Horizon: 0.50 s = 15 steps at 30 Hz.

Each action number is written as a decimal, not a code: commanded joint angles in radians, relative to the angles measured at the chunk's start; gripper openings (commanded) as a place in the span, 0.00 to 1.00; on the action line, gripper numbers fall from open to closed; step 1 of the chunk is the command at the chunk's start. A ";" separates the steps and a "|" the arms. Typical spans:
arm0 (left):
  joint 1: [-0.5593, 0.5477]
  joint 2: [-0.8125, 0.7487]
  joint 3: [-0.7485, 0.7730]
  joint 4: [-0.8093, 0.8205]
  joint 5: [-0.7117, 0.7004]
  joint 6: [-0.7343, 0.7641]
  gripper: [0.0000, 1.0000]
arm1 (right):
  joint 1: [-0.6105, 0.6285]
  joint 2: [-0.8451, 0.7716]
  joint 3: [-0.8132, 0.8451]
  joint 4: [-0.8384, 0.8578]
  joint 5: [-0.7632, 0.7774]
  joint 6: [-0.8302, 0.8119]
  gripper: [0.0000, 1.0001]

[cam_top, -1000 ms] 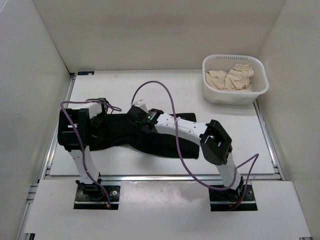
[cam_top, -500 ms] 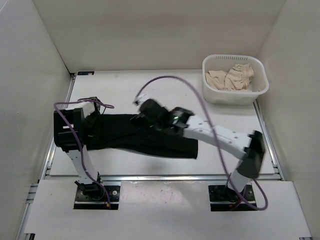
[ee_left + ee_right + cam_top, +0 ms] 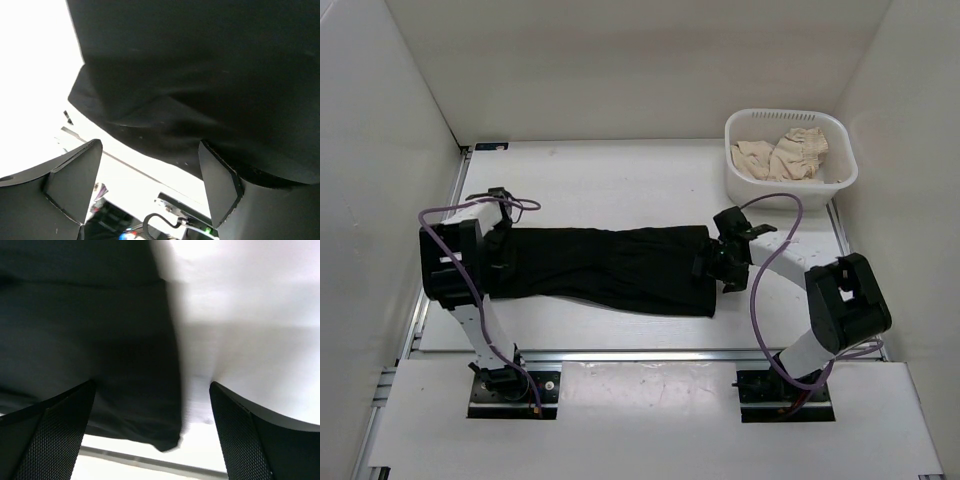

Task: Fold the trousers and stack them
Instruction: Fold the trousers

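The black trousers (image 3: 610,268) lie flat across the table's middle, stretched left to right as one long band. My left gripper (image 3: 506,248) is at their left end. In the left wrist view it (image 3: 147,187) is open, with the cloth (image 3: 200,75) just beyond the fingertips and bare table between them. My right gripper (image 3: 718,268) is at their right end. In the right wrist view it (image 3: 152,432) is wide open over the cloth's right edge (image 3: 90,340) and grips nothing.
A white basket (image 3: 780,195) holding crumpled beige cloth (image 3: 782,155) stands at the back right. White walls enclose the table on three sides. A metal rail (image 3: 640,352) runs along the near edge.
My right arm has swung from the middle of the trousers to their right end. The trousers lie about as long and flat as before. My left gripper has shifted slightly left.
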 commanded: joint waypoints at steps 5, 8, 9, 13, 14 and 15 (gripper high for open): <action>0.120 -0.072 0.056 0.026 0.053 -0.015 0.89 | -0.023 0.100 -0.073 0.234 -0.196 0.068 0.81; 0.153 -0.072 0.065 0.026 0.084 -0.015 0.89 | -0.084 0.086 -0.104 0.243 -0.220 0.087 0.27; 0.153 -0.062 0.065 0.026 0.098 -0.015 0.89 | -0.109 0.057 -0.116 0.243 -0.229 0.077 0.08; 0.109 -0.039 0.054 0.017 0.191 -0.015 0.89 | -0.303 -0.068 -0.089 0.114 -0.191 -0.017 0.00; 0.094 -0.030 0.054 0.017 0.223 -0.015 0.89 | -0.333 -0.096 -0.056 0.003 -0.167 -0.046 0.00; 0.077 -0.015 0.054 0.017 0.257 -0.015 0.89 | -0.359 -0.140 -0.015 -0.057 -0.138 -0.110 0.00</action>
